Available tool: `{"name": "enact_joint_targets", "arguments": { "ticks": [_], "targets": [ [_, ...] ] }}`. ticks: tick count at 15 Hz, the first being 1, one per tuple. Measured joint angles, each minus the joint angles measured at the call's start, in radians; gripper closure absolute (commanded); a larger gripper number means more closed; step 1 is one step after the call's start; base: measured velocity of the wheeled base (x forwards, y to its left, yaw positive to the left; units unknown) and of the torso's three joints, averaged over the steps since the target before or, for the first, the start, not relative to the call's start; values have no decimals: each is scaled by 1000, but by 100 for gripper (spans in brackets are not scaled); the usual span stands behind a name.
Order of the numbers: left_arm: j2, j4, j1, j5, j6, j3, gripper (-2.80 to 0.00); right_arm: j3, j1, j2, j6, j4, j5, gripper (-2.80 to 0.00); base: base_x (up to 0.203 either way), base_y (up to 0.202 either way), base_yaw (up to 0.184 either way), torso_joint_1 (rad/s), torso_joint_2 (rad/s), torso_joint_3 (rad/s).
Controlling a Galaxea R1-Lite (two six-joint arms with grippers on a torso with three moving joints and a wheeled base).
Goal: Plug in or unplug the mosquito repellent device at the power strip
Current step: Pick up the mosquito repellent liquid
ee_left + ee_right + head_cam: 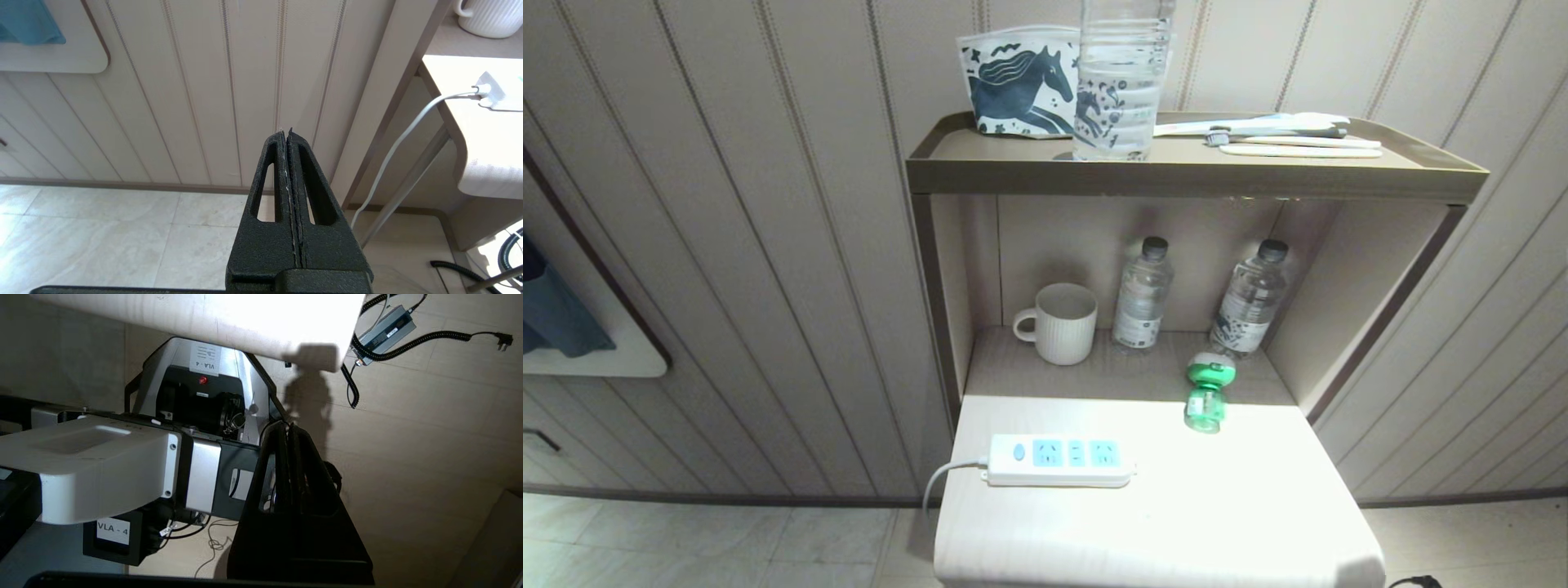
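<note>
The green mosquito repellent device [1207, 392] stands upright on the white tabletop, right of centre, unplugged. The white power strip [1058, 461] with three light-blue sockets lies near the table's left edge; its cord [939, 478] drops off that side. All its sockets are free. Neither arm shows in the head view. My left gripper [286, 132] is shut and empty, low beside the table's left side, where the cord [408, 134] and the strip's end [496, 96] show. My right gripper [287, 426] is shut and empty, below the table's edge [245, 326], pointing at the robot's own base.
A white ribbed mug [1060, 322] and two small water bottles [1142, 296] [1250, 309] stand in the recess behind the device. On the upper shelf [1176, 175] are a large clear bottle [1119, 77], a horse-print pouch [1021, 82] and toothbrushes [1282, 135]. A charger and coiled cable [384, 332] lie on the floor.
</note>
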Motion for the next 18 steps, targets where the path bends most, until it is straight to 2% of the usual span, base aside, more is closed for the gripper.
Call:
{"name": "enact_joint_targets", "arguments": {
  "ticks": [4,9,10,12,13,18],
  "targets": [
    [0,1,0,0,0,0,0,153,58,93,7,-232,-20,0,0,0,0,0,0,0],
    [0,1,0,0,1,0,0,317,108,189,54,-564,-132,0,0,0,0,0,0,0],
    [0,1,0,0,1,0,0,347,120,204,62,-626,-177,-280,0,0,0,0,0,0],
    [0,1,0,0,1,0,0,408,144,231,74,-745,-292,-280,0,0,0,0,0,0],
    [0,1,0,0,1,0,0,437,156,242,80,-801,-325,-280,0,0,0,0,0,0],
    [0,0,0,0,1,0,0,465,198,277,136,-848,-373,-280,0,0,0,0,0,0]
  ]
}}
